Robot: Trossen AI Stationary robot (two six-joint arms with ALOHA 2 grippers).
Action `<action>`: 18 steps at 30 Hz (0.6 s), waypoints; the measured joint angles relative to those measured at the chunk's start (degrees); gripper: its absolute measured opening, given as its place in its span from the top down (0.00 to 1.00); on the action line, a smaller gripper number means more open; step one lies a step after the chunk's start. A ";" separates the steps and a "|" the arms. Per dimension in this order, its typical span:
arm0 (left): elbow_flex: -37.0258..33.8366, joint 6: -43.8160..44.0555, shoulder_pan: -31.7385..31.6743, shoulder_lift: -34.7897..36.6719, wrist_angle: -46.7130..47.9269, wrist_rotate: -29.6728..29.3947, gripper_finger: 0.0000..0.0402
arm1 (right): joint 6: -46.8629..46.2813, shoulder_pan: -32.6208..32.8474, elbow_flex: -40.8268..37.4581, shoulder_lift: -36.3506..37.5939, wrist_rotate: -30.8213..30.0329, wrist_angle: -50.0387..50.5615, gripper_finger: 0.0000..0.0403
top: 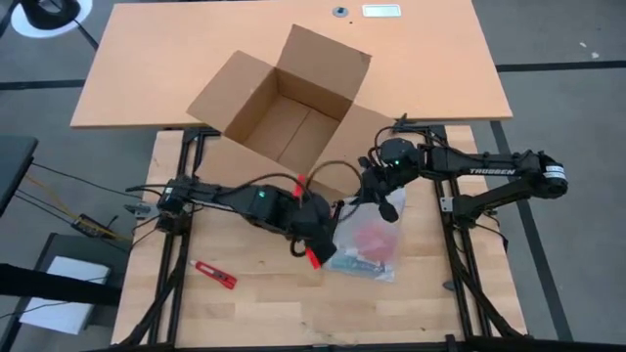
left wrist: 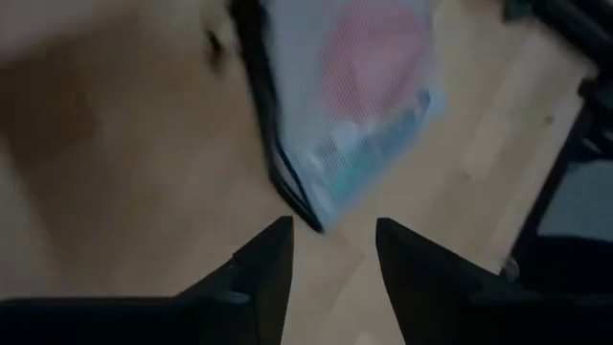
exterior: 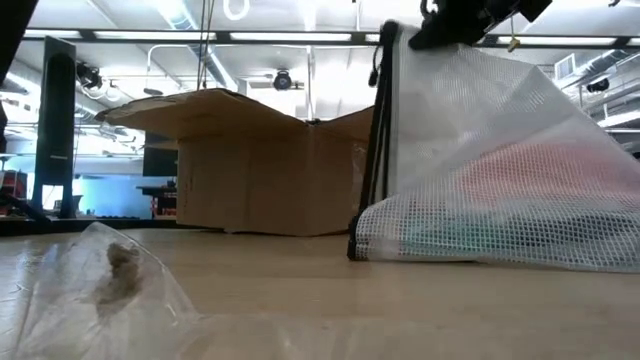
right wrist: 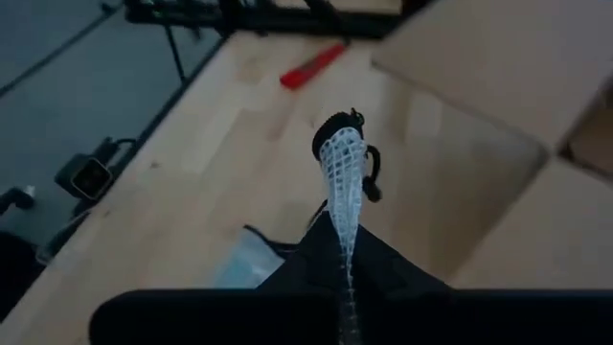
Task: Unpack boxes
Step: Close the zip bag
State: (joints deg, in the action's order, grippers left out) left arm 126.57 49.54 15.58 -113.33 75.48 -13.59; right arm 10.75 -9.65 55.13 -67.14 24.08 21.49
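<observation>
The brown cardboard box (top: pixel 284 108) stands open at the table's far middle, its flaps spread; it also shows in the low view (exterior: pixel 260 165). A white mesh bag (top: pixel 370 240) with red and teal contents stands near the table's middle, its black-trimmed side (exterior: pixel 375 140) upright. My right gripper (top: pixel 378 194) is shut on the bag's top. My left gripper (left wrist: pixel 330 259) is open just left of the bag, above its black-edged corner (left wrist: pixel 302 206), with nothing between its fingers. My right gripper pinches the mesh bag's upper edge (right wrist: pixel 345 251) between its two fingers, coming from the table's right and slanting down. The mesh runs out past the fingertips to a black-trimmed corner (right wrist: pixel 343 144). The bag hangs below the fingers, its bottom (exterior: pixel 480 255) on the table.
A red utility knife (top: pixel 213 275) lies near the table's front left. In the low view a crumpled clear plastic bag (exterior: pixel 110 280) lies close in front. The open box's right flap (top: pixel 377 122) reaches toward my right arm. Bare wood shows at the front right.
</observation>
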 joint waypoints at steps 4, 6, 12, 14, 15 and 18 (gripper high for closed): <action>-8.67 0.31 2.05 0.12 -7.31 3.16 0.60 | -3.10 0.59 0.00 -0.08 -4.02 3.31 0.99; -13.69 0.29 3.60 0.04 -9.92 5.29 0.60 | -5.33 1.31 0.00 -0.08 -8.01 4.85 0.99; -27.80 0.24 7.84 4.40 -13.33 7.62 0.60 | -15.68 4.59 -0.02 -0.29 -19.58 7.47 1.00; -33.32 0.27 8.79 7.33 -16.55 6.79 0.60 | -20.22 6.10 -0.04 -0.32 -22.96 7.89 1.00; -36.33 0.45 9.15 8.89 -19.88 5.86 0.60 | -22.06 6.93 -0.04 -0.30 -24.69 7.89 1.00; -46.69 1.94 9.55 13.91 -33.76 3.03 0.60 | -26.95 9.33 -0.04 -0.32 -29.58 7.87 1.00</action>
State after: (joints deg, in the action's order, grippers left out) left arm 79.87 51.47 25.12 -99.42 41.72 -10.57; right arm -16.20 -0.32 55.09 -67.46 -5.50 29.36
